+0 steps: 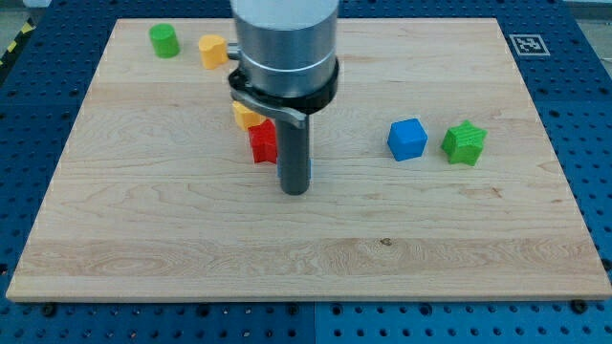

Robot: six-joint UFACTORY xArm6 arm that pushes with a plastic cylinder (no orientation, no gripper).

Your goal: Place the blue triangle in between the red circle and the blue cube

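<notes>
Wooden board [143, 229] on blue pegboard. My tip [295, 189] sits near board centre, just right of and below a red block [262, 142], shape unclear. No pincer fitted, rod only. Yellow block [246, 117] partly hidden behind rod. Blue cube [407, 139] at right, green star [465, 142] just beside it. Green cylinder [164, 40] and 2nd yellow block [212, 50] top left. Blue triangle, red circle: can't tell where; a blue sliver shows at rod's right edge.
</notes>
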